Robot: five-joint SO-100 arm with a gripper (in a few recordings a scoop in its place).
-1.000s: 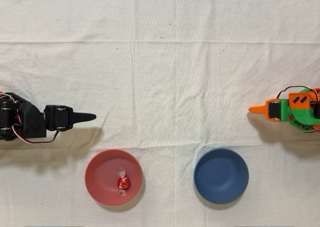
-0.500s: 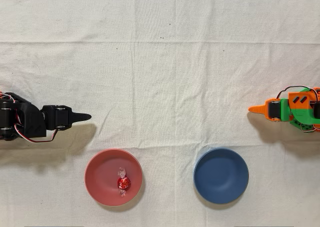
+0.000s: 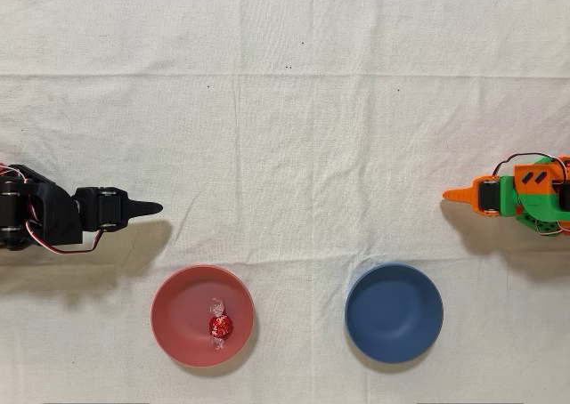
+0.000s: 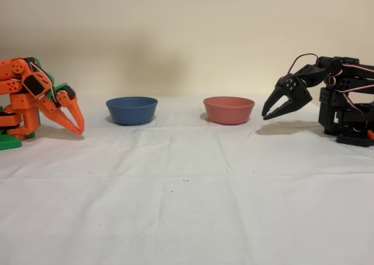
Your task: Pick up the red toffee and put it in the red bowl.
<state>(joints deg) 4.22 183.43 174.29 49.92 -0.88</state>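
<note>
The red toffee [image 3: 219,326] lies inside the red bowl [image 3: 174,315], right of the bowl's middle in the overhead view, with one clear wrapper end pointing up the picture. In the fixed view the red bowl [image 4: 228,110] hides the toffee behind its wall. My black gripper [image 3: 156,207] is drawn back at the left edge, above and left of the bowl and well clear of it. Its fingers meet in one point and hold nothing. In the fixed view the gripper [image 4: 267,116] hangs nose-down just right of the bowl.
A dark blue bowl [image 3: 394,312] of the same size stands right of the red one in the overhead view. The idle orange arm [image 3: 512,195] rests at the right edge. A white cloth [image 3: 294,110] covers the table.
The black gripper has pulled back a little to the left in the overhead view, then stopped. The toffee has stayed in the red bowl.
</note>
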